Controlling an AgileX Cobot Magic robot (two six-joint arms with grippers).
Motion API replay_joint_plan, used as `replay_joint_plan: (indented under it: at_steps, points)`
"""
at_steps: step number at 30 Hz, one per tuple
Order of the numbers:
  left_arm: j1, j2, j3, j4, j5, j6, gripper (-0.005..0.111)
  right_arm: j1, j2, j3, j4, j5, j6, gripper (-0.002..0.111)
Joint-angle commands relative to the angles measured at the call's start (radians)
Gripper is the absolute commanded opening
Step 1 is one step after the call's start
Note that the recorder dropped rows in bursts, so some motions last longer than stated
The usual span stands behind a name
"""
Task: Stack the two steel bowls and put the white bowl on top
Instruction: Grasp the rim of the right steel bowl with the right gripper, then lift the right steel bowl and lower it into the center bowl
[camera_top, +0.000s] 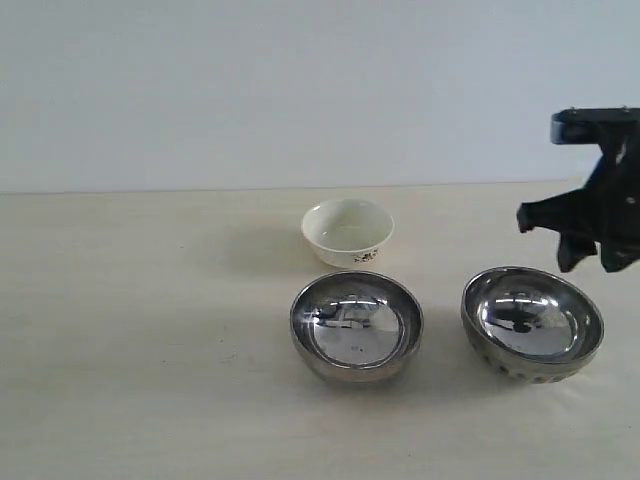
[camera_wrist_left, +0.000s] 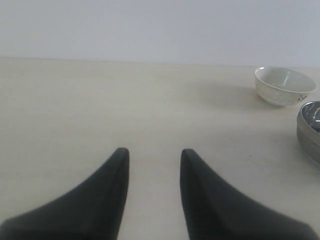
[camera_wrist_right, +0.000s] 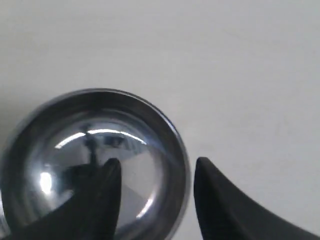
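Two steel bowls stand apart on the table: a smooth one (camera_top: 356, 325) in the middle and a dimpled one (camera_top: 532, 322) to its right. The white bowl (camera_top: 347, 231) with a dark floral mark sits just behind the smooth bowl. My right gripper (camera_top: 583, 262) hangs open above the dimpled bowl's far right rim. In the right wrist view its jaws (camera_wrist_right: 156, 167) straddle the rim of the dimpled bowl (camera_wrist_right: 65, 165), one finger over the inside, one outside. My left gripper (camera_wrist_left: 152, 155) is open over bare table, with the white bowl (camera_wrist_left: 284, 85) and the edge of the smooth bowl (camera_wrist_left: 310, 129) far off to the side.
The beige table (camera_top: 150, 330) runs wide to the left of the bowls. A plain pale wall (camera_top: 300, 90) stands behind the table's back edge. The left arm is out of the exterior view.
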Motion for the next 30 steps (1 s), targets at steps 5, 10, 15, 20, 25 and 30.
replay_joint_plan:
  at_steps: [5,10,15,20,25,30]
  points:
    - [0.003,-0.003,0.004,-0.001,-0.005,0.003,0.032,-0.099,0.026,0.180,0.036,-0.202,-0.045,0.040]
    - [0.003,-0.003,0.004,-0.001,-0.005,0.003,0.032,-0.099,0.100,0.180,0.212,-0.224,-0.209,0.039]
    - [0.003,-0.003,0.004,-0.001,-0.005,0.003,0.032,-0.099,0.167,0.180,0.212,-0.263,-0.220,0.019]
    - [0.003,-0.003,0.004,-0.001,-0.005,0.003,0.032,-0.099,0.119,0.180,0.212,-0.269,-0.239,0.000]
    - [0.003,-0.003,0.004,-0.001,-0.005,0.003,0.032,-0.099,0.011,0.180,0.318,-0.268,-0.313,0.000]
    - [0.003,-0.003,0.004,-0.001,-0.005,0.003,0.032,-0.075,-0.063,0.180,0.630,-0.245,-0.587,0.000]
